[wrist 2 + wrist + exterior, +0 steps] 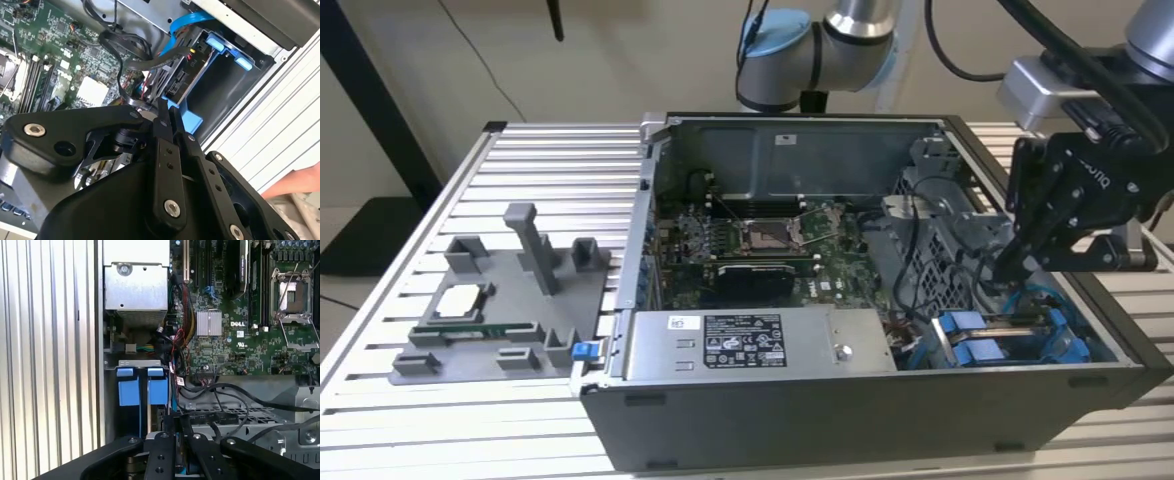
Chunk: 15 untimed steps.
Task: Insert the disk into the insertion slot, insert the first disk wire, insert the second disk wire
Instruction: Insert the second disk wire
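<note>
My gripper [1010, 268] reaches down into the open computer case at the exterior view's right, just above the insertion slot [1067, 330]. The disk's blue carrier [983, 342] sits inside that grey bay; its blue tabs [141, 386] show in both wrist views [220, 44]. The gripper [167, 111] is shut, its fingertips pressed together beside a black wire connector [179, 84] at the disk's end. Whether anything is pinched between them is hidden. A blue flat cable [186, 22] curves over the bay. A black wire [220, 390] loops beside the gripper [178, 426].
The motherboard [747, 240] and the labelled power supply box [747, 342] take up the case's middle and front. A grey fixture [507, 300] with small parts stands on the slatted table [400, 420] at the exterior view's left. A hand [305, 181] shows outside the case.
</note>
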Tool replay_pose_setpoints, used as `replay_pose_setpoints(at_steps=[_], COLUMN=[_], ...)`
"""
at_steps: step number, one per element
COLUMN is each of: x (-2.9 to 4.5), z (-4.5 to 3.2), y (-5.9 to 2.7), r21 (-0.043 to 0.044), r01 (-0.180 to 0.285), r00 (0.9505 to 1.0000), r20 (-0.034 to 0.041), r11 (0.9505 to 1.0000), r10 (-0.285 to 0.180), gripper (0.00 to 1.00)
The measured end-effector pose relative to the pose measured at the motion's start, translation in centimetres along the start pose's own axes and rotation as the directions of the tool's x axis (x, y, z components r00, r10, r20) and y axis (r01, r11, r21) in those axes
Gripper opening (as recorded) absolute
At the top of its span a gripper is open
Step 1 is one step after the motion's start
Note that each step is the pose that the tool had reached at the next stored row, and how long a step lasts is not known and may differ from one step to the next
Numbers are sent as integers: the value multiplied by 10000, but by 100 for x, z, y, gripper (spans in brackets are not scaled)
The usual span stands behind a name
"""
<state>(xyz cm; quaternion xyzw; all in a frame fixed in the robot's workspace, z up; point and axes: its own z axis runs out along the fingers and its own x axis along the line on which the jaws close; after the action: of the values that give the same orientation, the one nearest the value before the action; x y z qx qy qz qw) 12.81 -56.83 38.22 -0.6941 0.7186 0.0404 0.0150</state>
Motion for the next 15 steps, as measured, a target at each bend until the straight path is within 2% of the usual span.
replay_pose_setpoints(at_steps=[15], x=[5], z=[55], y=[-2], r21=[0], r01=[0], r00=[10000], r20=[0], r11=[10000], r10=[0], gripper=[0])
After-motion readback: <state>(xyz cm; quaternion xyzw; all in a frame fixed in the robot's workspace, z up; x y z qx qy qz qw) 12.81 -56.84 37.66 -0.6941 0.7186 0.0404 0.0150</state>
